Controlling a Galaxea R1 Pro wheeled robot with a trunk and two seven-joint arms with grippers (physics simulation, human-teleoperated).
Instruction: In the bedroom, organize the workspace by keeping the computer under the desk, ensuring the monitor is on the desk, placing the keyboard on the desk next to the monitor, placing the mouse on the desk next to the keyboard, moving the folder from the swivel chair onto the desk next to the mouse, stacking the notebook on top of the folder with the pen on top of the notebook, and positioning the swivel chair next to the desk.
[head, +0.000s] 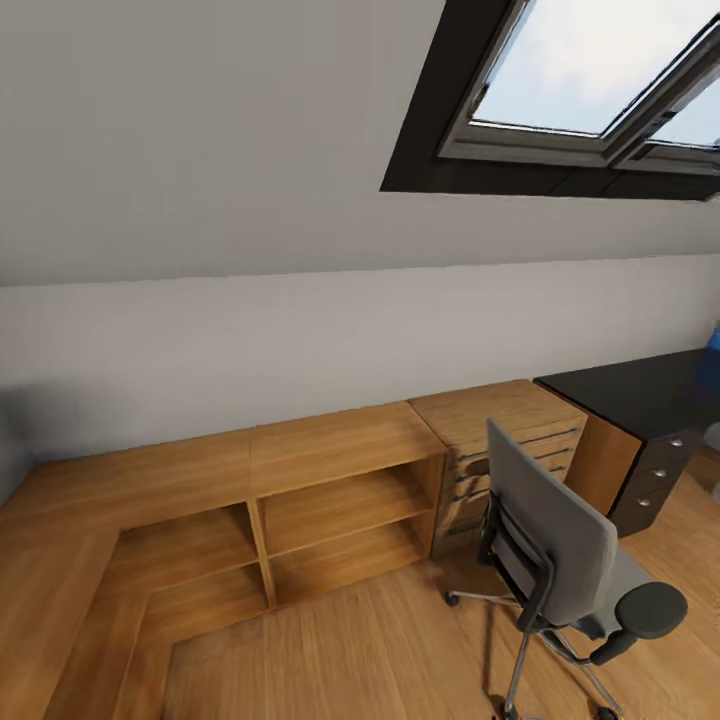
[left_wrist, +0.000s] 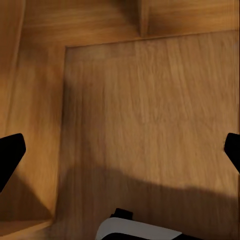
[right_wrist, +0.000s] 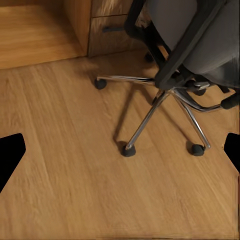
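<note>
No writing or brand mark could be read anywhere. I faced one swivel chair (head: 560, 545), its grey fabric back turned toward me, a black armrest pad at its near side and chrome legs on black castors; my right wrist view caught the chrome star base (right_wrist: 165, 107) with four castors in sight on the honey-coloured wood floor (right_wrist: 65, 165). The chair stood just in front of a light wooden dresser (head: 505, 440) with bar handles, and beside that, toward the right, sat the glossy black bench (head: 640, 390) with a pedestal on which I counted three round silver knobs. A sliver of bright blue (head: 713, 350) showed at the picture's right edge above the bench top; I could not tell what it was. To the left of the dresser ran a low open wooden shelf unit (head: 340, 500) with four compartments showing. Two skylights were set in the white sloped ceiling. My left end effector (left_wrist: 120, 152) hung released over the floor near the shelf unit's corner, its two dark fingertips wide apart. My right end effector (right_wrist: 120, 152) was likewise released, fingertips spread, holding nothing, above the floor near the chair base.
</note>
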